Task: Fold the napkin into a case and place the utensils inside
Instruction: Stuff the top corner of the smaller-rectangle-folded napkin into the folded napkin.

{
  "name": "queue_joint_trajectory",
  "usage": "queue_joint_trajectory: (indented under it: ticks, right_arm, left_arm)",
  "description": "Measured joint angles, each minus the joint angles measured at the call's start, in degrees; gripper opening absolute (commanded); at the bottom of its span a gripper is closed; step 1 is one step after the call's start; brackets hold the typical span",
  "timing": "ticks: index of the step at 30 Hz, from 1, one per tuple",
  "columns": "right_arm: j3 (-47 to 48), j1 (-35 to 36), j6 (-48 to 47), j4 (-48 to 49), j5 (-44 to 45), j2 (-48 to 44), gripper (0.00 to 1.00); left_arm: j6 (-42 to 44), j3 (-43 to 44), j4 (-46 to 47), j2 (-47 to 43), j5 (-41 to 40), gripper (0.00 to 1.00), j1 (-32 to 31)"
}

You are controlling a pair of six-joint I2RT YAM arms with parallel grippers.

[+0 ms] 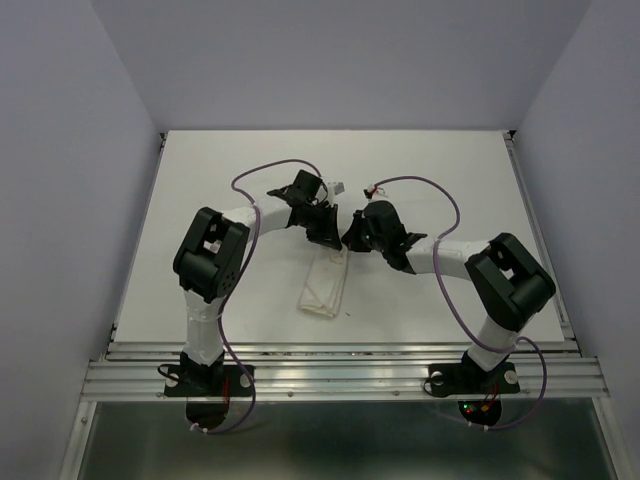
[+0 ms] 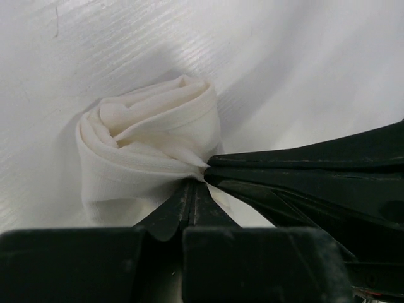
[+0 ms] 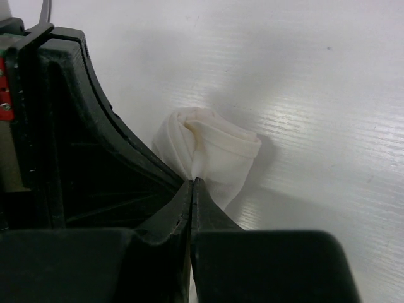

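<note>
Bolted to the aluminium rail (image 1: 340, 368) at the near edge of the white table (image 1: 450, 170), the left arm base (image 1: 205, 380) and the right arm base (image 1: 470, 380) stand well apart, each arm rising and bending inward toward the middle. Just beyond the rail, the napkin (image 1: 324, 287) lies as a narrow folded strip on the tabletop. Its blunt near end sits slightly to the left and its length slants away and to the right between the two arms, with bare table along both long edges. At the strip's far end the left gripper (image 2: 194, 184) and the right gripper (image 3: 191, 184) meet almost tip to tip. Each has its jaws pressed together with cloth drawn into the seam, so both are clamped on the napkin's far end. The wrist views show that end bunched into a loose roll of soft white layers, its rounded folds casting a shadow on the table behind. In each of these views the other arm's black finger crowds in right beside the pinch. From above, the two black gripper bodies cover the far end and leave almost no gap between them. Farther back, a broad stretch of white tabletop runs open to the far edge. Wide margins reach the left and right edges, where pale lilac walls (image 1: 60, 200) close in on three sides.
</note>
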Motion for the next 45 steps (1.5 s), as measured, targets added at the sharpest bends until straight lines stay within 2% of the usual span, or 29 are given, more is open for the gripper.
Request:
queue_joint_trajectory:
  ticks: [13,33,45]
  right_arm:
    - [0.0,0.0,0.0,-0.8,-0.1,-0.9,0.01]
    - [0.0,-0.1,0.5,-0.9,0.0,-0.3,0.01]
    - [0.0,-0.2,0.7,-2.7,1.9,-0.2,0.01]
  left_arm:
    - [-2.2,1.1,2.4,3.5,0.2,0.00,0.0]
    - [-13.3,-1.7,12.3,3.6,0.2,0.00,0.1]
    - [-10.4,-1.7,8.3,1.2,0.7,0.00,0.3]
